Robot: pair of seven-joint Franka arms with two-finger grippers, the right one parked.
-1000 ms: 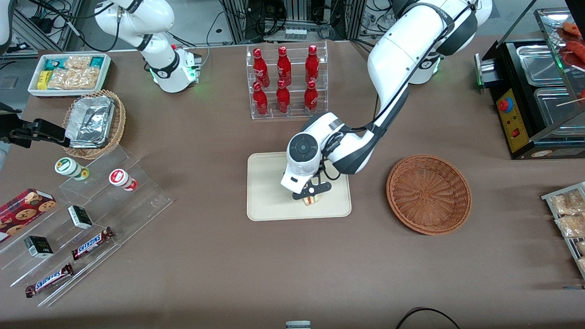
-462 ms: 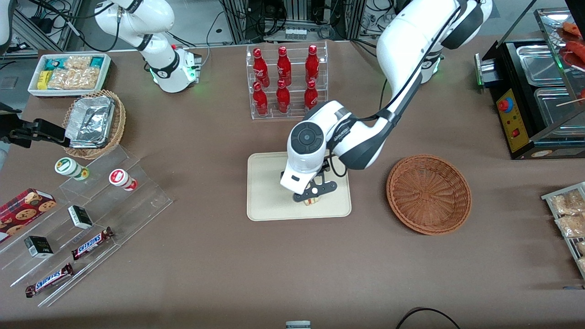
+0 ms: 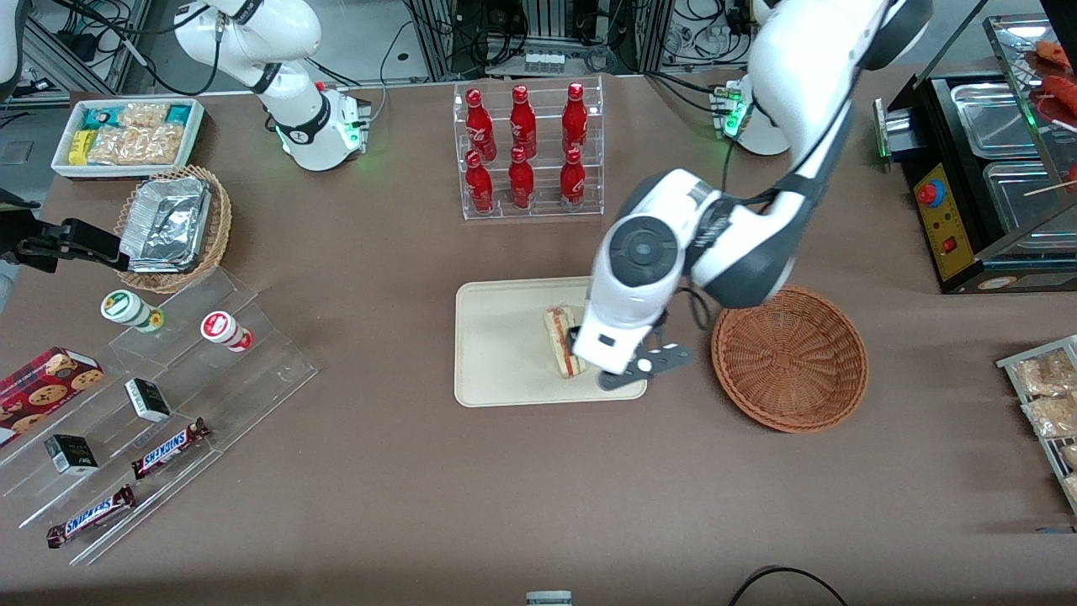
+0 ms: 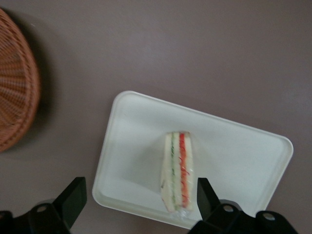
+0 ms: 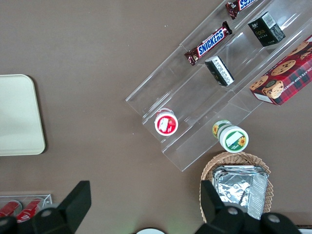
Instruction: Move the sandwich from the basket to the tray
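Sandwich [image 4: 177,170] lies on tray [image 4: 234,146]; end effector [image 4: 139,202] hangs above it, fingers spread, holding nothing

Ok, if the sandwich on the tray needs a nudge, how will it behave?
The sandwich rests narrow edge up on the tray, so it may tip. Its clear wrap could slide on the smooth plastic. Soft bread probably squashes easily. The gripper is open above it.
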